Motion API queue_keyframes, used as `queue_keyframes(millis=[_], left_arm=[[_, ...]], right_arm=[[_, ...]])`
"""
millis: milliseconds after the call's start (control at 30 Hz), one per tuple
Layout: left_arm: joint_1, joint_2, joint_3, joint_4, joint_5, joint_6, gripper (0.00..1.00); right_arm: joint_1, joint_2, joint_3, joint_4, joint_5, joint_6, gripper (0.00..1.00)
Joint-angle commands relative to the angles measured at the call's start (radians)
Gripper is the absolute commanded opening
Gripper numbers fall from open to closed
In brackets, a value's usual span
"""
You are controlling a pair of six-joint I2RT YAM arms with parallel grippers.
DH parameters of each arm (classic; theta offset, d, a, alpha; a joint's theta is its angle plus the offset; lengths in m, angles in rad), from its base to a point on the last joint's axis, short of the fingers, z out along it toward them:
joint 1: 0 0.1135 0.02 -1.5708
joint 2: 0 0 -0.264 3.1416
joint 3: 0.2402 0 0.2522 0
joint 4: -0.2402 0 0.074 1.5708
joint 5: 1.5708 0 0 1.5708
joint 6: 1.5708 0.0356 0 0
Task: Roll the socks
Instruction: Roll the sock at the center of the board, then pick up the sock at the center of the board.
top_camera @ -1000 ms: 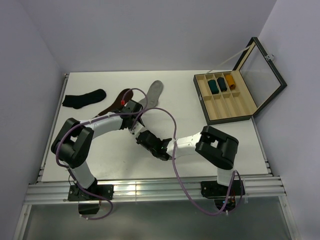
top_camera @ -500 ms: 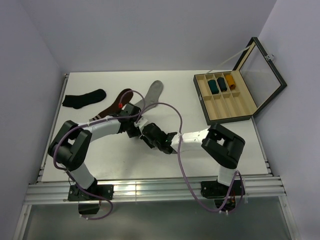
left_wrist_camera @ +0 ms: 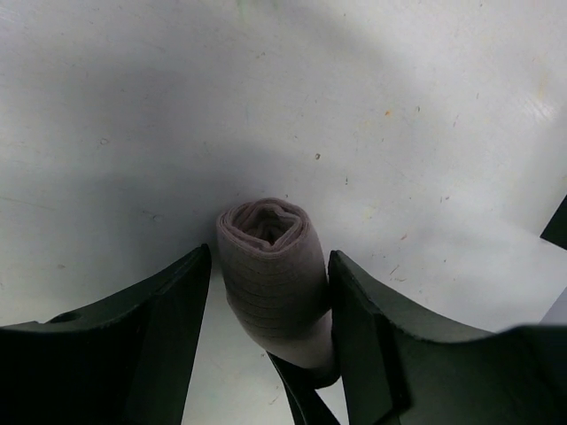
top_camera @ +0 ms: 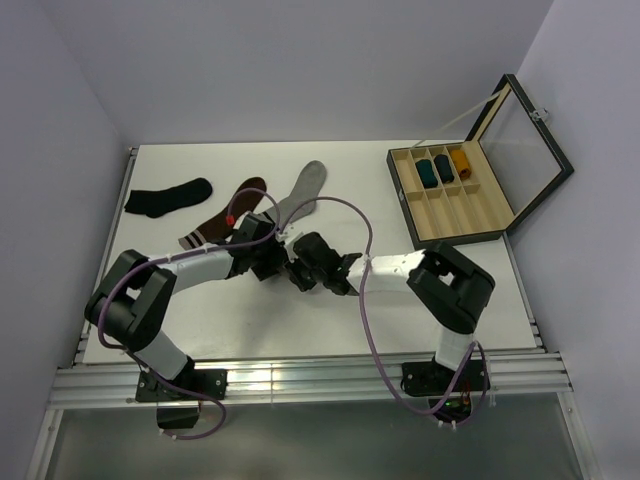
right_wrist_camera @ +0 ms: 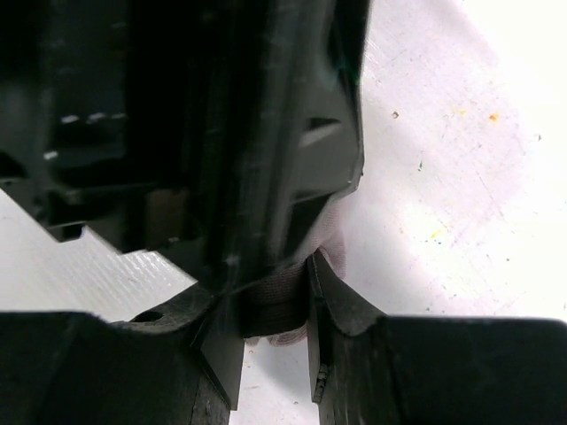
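Note:
The dusty pink sock [left_wrist_camera: 266,274] is rolled into a tight tube lying on the white table. My left gripper [left_wrist_camera: 270,257] straddles the roll with its jaws open; the right finger touches it and a thin gap shows on the left. My right gripper [right_wrist_camera: 270,297] is shut on the same roll [right_wrist_camera: 276,312] from the opposite end. In the top view the two grippers [top_camera: 272,262] [top_camera: 303,270] meet at mid-table and hide the roll. The light grey sock [top_camera: 305,188] lies flat just beyond them.
A black sock [top_camera: 165,196] and a dark brown sock [top_camera: 222,215] lie flat at the far left. An open wooden box [top_camera: 450,215] with rolled socks in its far compartments stands at the right. Purple cables loop over both arms.
My right gripper has turned in place beside the left gripper, its elbow swinging out. My left gripper has shifted slightly nearer and left.

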Motion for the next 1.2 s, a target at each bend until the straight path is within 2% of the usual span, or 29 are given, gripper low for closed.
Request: queue_keyframes(millis=[0,200,300,333,400,433,500,567,600,633,700,800,933,1167], left_arm=[[-0.001,0.019,-0.024,0.008,0.008,-0.027,0.61],[-0.001,0.036,-0.037,0.02,0.007,-0.03,0.53],[-0.001,0.051,-0.038,0.021,0.005,-0.028,0.45],[-0.001,0.057,-0.04,0.023,0.005,-0.028,0.39],[-0.001,0.068,-0.038,0.021,0.005,-0.025,0.33],[-0.001,0.068,-0.034,0.018,0.004,-0.024,0.26],[-0.001,0.075,-0.03,0.012,0.002,-0.016,0.2],[-0.001,0.077,-0.029,0.008,0.004,-0.004,0.12],[-0.002,0.077,-0.026,0.005,0.005,0.001,0.1],[-0.001,0.075,-0.023,0.0,0.005,0.005,0.05],[-0.002,0.077,-0.015,-0.009,0.005,0.025,0.02],[-0.002,0.075,-0.004,-0.021,0.01,0.047,0.0],[-0.002,0.072,0.014,-0.044,0.01,0.068,0.0],[-0.002,0.075,0.046,-0.081,0.014,0.09,0.0]], right_arm=[[-0.037,0.033,-0.004,-0.135,-0.147,0.049,0.0],[-0.097,0.064,0.024,-0.17,-0.269,0.072,0.0],[-0.115,0.076,0.035,-0.181,-0.322,0.083,0.0],[-0.121,0.079,0.038,-0.181,-0.338,0.085,0.0],[-0.124,0.071,0.036,-0.182,-0.337,0.085,0.0],[-0.124,0.064,0.032,-0.179,-0.336,0.086,0.02],[-0.123,0.032,0.027,-0.173,-0.325,0.089,0.08],[-0.124,0.004,0.015,-0.164,-0.308,0.091,0.21],[-0.121,-0.031,0.013,-0.159,-0.296,0.089,0.33],[-0.12,-0.047,0.007,-0.156,-0.282,0.088,0.39],[-0.111,-0.085,0.002,-0.15,-0.216,0.077,0.53],[-0.086,-0.145,0.001,-0.146,-0.118,0.046,0.63],[-0.06,-0.182,0.01,-0.146,-0.038,0.002,0.66],[0.003,-0.124,0.024,-0.041,0.049,-0.057,0.67]])
